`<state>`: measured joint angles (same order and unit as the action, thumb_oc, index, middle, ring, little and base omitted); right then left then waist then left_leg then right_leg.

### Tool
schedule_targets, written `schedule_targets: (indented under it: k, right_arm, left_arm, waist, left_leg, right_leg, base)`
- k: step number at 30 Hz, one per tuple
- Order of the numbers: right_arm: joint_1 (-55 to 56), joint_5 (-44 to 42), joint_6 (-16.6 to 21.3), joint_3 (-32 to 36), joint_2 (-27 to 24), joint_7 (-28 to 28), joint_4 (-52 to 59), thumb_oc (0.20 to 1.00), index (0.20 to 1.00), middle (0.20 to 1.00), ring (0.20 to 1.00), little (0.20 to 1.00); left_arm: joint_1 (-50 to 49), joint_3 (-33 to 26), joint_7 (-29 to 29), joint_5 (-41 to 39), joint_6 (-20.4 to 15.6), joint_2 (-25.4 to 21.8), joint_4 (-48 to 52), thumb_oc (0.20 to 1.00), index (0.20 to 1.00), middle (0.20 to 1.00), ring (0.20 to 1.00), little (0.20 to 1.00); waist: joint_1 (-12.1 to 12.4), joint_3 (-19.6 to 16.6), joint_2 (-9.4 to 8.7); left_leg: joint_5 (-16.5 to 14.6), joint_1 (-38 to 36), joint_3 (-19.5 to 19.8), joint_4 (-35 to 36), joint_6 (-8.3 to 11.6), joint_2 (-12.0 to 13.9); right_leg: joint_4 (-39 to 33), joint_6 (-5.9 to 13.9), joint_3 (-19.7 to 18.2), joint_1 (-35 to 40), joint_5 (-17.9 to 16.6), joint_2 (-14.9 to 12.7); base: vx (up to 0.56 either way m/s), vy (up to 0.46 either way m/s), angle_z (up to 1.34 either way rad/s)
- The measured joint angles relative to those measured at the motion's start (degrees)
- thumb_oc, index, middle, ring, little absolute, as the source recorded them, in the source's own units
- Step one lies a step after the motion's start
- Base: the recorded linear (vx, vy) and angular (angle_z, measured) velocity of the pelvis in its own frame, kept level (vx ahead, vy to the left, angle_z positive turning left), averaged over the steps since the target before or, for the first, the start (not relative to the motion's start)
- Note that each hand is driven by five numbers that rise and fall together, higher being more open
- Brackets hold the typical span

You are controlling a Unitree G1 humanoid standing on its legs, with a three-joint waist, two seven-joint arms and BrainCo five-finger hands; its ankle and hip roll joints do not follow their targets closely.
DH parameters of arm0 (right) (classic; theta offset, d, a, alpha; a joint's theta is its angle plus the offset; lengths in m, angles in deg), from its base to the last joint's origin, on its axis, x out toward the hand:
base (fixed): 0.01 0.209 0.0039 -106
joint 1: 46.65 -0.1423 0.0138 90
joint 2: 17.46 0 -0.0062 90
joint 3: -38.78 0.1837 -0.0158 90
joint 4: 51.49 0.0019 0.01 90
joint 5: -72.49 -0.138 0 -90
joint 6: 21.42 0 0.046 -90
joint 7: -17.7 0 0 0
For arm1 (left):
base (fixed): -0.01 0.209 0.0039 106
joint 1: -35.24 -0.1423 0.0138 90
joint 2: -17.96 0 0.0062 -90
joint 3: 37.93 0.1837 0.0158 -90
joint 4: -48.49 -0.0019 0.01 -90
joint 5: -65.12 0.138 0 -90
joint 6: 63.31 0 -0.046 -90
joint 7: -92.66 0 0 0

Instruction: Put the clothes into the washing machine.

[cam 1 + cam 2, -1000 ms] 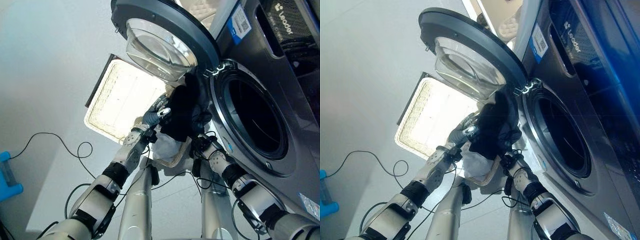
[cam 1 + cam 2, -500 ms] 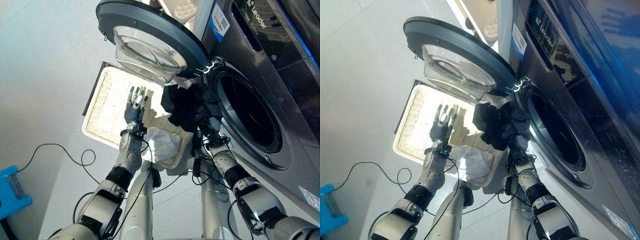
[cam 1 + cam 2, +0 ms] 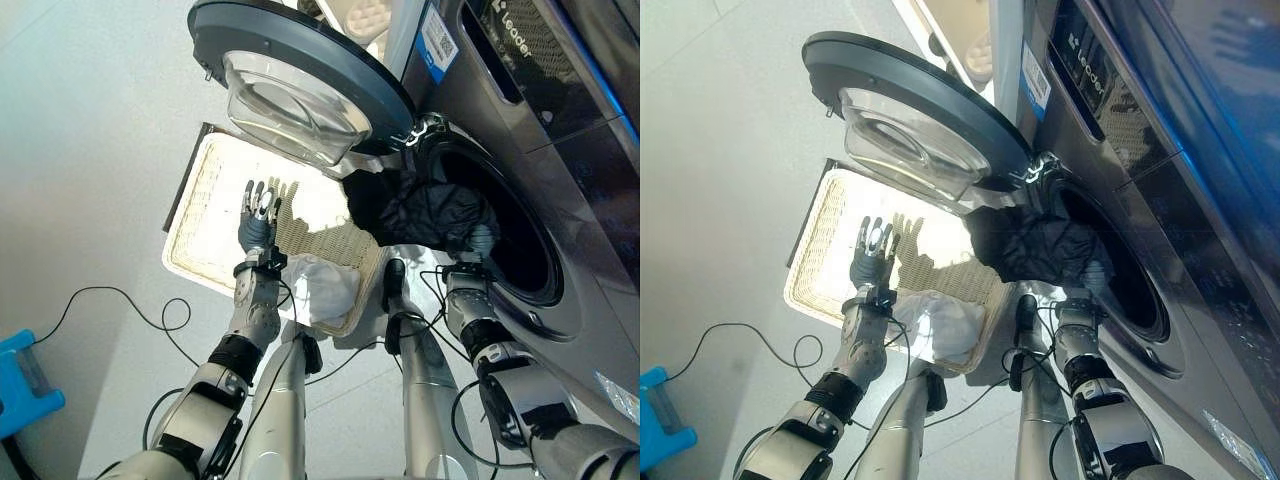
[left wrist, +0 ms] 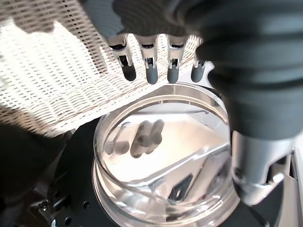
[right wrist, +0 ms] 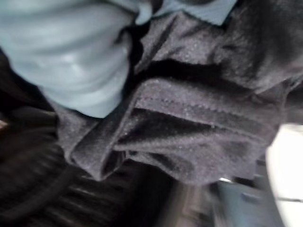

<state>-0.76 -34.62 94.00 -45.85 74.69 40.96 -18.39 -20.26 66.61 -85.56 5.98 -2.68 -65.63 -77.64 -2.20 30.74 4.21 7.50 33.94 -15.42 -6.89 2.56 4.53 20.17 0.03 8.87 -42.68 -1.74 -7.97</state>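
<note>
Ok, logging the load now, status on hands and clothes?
Left hand open above wicker basket. Right hand at drum mouth, fingers buried in dark garment, which is half inside the washing machine. White garment left in basket. Door open.

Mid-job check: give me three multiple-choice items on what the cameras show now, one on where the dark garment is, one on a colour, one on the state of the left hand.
1. Where is the dark garment?
A. lying flat in the basket
B. bunched at the washer's drum opening
C. on the floor beside the blue box

2. What colour is the cloth left in the wicker basket?
A. white
B. red
C. green

3. How is the left hand?
A. curled round the door rim
B. pinching the white cloth
C. open, fingers straight, holding nothing

Answers:
1 B: the dark garment spills over the lip of the drum opening, with the right hand up against it.
2 A: the white cloth lies at the near corner of the wicker basket.
3 C: the left hand hangs spread above the basket, fingers straight in its own wrist view.
</note>
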Motion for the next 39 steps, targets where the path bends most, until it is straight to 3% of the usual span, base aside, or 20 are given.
schedule_targets:
  k: [4,6,12,17,22,31,32,39]
  right_arm:
    - [-2.59,-5.1,3.88,6.33,-1.75,-2.91,-0.44,0.2,0.2,0.2,0.2,0.2]
    - [-2.59,-5.1,3.88,6.33,-1.75,-2.91,-0.44,0.2,0.2,0.2,0.2,0.2]
    - [-8.55,-6.11,14.87,10.88,-5.63,-10.09,2.22,0.2,0.2,0.2,0.2,0.2]
    - [-8.58,-6.39,20.71,11.04,-5.69,-12.08,3.79,0.2,0.2,0.2,0.2,0.2]
    - [-8.95,-6.39,23.13,12.09,-6.27,-12.85,4.74,0.2,0.2,0.2,0.2,0.2]
    - [-9.01,-6.39,23.19,11.22,-6.34,-11.15,4.63,0.2,0.2,0.2,0.2,0.2]
    - [-9.0,-6.39,23.0,9.99,-6.64,-11.14,4.35,1.0,1.0,1.0,1.0,1.0]
    - [-9.17,-1.25,16.31,6.34,-9.61,-17.66,0.32,1.0,1.0,1.0,1.0,1.0]
  left_arm:
    - [0.71,-0.03,0.64,2.2,0.15,-0.7,0.35,1.0,1.0,1.0,1.0,1.0]
    - [0.71,-0.03,0.64,2.2,0.15,-0.7,0.35,1.0,1.0,1.0,1.0,1.0]
    - [0.78,0.71,2.41,2.22,1.91,-2.21,3.56,1.0,1.0,1.0,1.0,1.0]
    - [0.87,1.31,3.29,2.2,2.99,-3.26,3.58,1.0,1.0,1.0,1.0,1.0]
    - [1.04,1.62,3.3,2.2,3.89,-3.5,3.63,1.0,1.0,1.0,1.0,1.0]
    - [2.82,2.29,4.65,2.22,4.41,-3.86,3.76,1.0,1.0,1.0,1.0,1.0]
    - [2.98,2.29,4.85,2.22,4.41,-4.07,3.8,1.0,1.0,1.0,1.0,1.0]
    - [2.76,2.3,4.87,2.2,4.42,-4.18,3.74,1.0,1.0,1.0,1.0,1.0]
  waist:
    - [0.02,0.02,0.05]
    - [0.02,0.02,0.05]
    - [0.34,0.35,0.99]
    - [0.37,0.35,0.99]
    - [0.47,0.35,0.99]
    - [0.37,0.35,0.99]
    - [0.29,0.35,0.99]
    - [0.3,0.35,0.98]
  left_leg:
    - [-0.13,0.12,0.01,-0.04,-0.07,-0.08]
    - [-0.13,0.12,0.01,-0.04,-0.07,-0.08]
    - [-0.05,0.86,1.03,-0.56,-0.17,-0.08]
    - [-0.05,1.08,1.31,-0.57,-0.19,-0.17]
    - [-0.05,1.45,1.4,-0.57,-0.19,-0.14]
    - [-0.07,1.81,1.44,-0.52,-0.21,-0.15]
    - [-0.07,1.85,1.42,-0.51,-0.22,-0.17]
    - [-0.08,1.83,1.48,-0.5,-0.22,-0.2]
  right_leg:
    - [-0.37,0.09,-0.01,0.08,-0.23,-0.03]
    - [-0.37,0.09,-0.01,0.08,-0.23,-0.03]
    - [-0.41,0.08,0.94,0.2,-0.29,-0.26]
    - [-0.55,0.08,1.11,0.22,-0.28,-0.33]
    - [-0.67,0.08,1.18,-0.04,-0.29,-0.3]
    - [-1.27,0.18,1.28,-0.2,-0.54,-0.26]
    - [-1.37,0.2,1.26,-0.2,-0.61,-0.27]
    - [-1.52,0.26,1.35,-0.02,-0.73,-0.29]
  base:
    - [0.0,0.0,0.0]
    - [0.0,0.0,0.0]
    - [-0.01,-0.026,0.06]
    - [0.0,-0.017,0.02]
    - [0.0,-0.006,0.0]
    - [0.0,0.0,0.0]
    - [0.0,0.0,0.0]
    - [0.0,0.0,0.0]
